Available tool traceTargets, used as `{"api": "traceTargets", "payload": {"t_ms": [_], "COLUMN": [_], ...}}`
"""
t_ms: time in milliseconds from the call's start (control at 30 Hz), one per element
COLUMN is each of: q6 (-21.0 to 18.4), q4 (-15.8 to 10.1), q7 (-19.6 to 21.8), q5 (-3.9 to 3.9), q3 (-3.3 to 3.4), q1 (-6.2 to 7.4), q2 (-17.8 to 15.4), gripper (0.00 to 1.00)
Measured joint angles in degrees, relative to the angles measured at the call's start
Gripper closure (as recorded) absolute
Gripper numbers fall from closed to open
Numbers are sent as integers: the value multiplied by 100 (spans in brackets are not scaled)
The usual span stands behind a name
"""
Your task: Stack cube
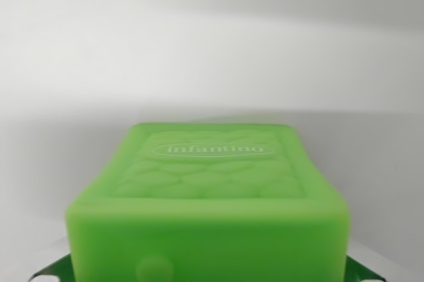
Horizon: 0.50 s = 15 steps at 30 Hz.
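Because the soft bright-green rubbery cube [209, 212] fills our wrist view, we probably carry it, though the claw's state stays hidden.

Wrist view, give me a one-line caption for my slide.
Close-up from the wrist camera: a green cube with an embossed "infantino" logo fills the lower frame against a plain white surface.

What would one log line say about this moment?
view: wrist | green cube close below camera | word "infantino" on top | gripper: not visible | other cube: none visible
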<state>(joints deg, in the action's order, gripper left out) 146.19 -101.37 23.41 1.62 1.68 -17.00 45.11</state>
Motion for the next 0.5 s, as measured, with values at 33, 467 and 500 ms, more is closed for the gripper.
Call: {"api": "traceTargets", "payload": {"t_ms": [33, 467, 500], "q6": [-2, -107, -113], "q4": [-1, -64, -66], "q7": [0, 0, 0], "q5": [0, 0, 0], "q3": [0, 0, 0], "q1": [0, 0, 0], "q2": [-3, -192, -202], "gripper": [100, 100, 100]}}
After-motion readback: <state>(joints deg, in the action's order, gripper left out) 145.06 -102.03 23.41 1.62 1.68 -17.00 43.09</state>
